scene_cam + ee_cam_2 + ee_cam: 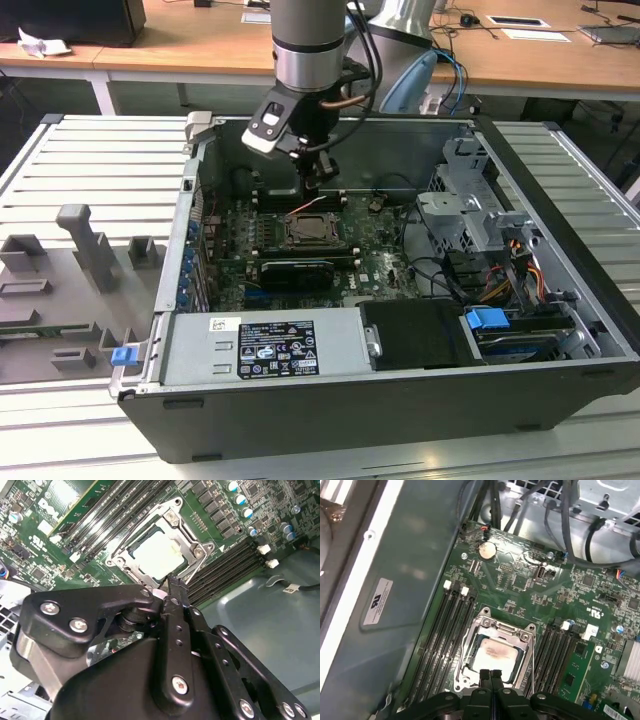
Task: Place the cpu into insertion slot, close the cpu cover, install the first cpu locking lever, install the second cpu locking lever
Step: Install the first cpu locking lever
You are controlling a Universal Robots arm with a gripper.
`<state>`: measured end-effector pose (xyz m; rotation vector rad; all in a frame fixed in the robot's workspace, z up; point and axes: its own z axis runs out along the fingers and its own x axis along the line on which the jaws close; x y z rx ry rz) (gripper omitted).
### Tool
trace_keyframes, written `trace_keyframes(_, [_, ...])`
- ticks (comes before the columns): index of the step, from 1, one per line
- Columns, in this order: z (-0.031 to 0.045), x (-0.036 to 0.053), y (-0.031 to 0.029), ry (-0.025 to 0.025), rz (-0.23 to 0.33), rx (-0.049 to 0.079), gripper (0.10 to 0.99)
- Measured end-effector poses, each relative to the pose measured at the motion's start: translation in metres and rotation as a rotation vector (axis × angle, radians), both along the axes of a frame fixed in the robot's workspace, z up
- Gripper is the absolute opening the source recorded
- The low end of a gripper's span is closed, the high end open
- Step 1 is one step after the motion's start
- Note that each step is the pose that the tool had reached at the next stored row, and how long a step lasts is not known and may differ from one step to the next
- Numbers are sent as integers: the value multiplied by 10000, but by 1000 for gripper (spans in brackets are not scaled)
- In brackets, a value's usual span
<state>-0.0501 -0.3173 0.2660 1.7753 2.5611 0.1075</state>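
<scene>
We've got one open computer case (400, 415) on a grey slatted table (100, 165), wooden desks (200, 45) behind, and one arm (310, 40) reaching into it. The one cpu (492, 655) sits in the insertion slot (466, 672) with the cpu cover (492, 628) lying flat around it. Our single gripper (490, 674) has its fingers pinched together on nothing, tips right at the slot's edge.
</scene>
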Motion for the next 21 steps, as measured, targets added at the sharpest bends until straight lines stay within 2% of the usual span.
trace_keyframes(10, [0,0,0,0,680,0,106])
trace_keyframes(21, [0,0,0,0,1741,0,106])
